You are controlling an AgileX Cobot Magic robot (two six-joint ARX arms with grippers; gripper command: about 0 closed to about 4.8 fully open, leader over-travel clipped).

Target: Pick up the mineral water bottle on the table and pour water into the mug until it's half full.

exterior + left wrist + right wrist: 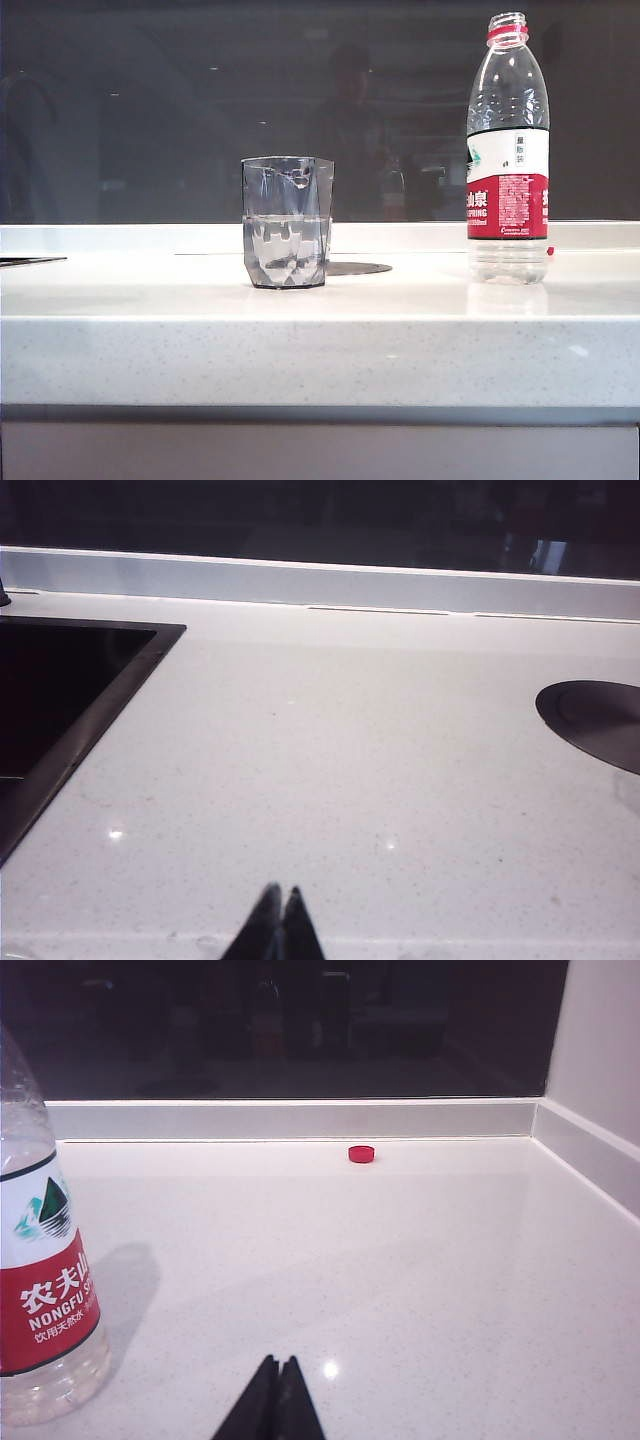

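Right gripper (275, 1375) with fingertips pressed together, empty, low over the white speckled stone table (400, 1260), tall clear uncapped red-labelled mineral water bottle (40, 1260) upright nearby, small red cap (361, 1154) by the back wall, left gripper (280, 905) likewise closed, empty, between black recessed panel (50, 700) and dark round inset disc (595, 720), grey-tinted faceted glass mug (287, 222) about half full of clear water (287, 240), well left of the bottle.

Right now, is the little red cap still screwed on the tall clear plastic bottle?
No, the tall clear plastic bottle has an open neck, and the little red cap lies on the white countertop.

1 mineral water bottle (508, 150), 1 mug (287, 222), 1 red cap (361, 1154), 2 grippers: left (279, 895), right (278, 1365), both w/ tips together.
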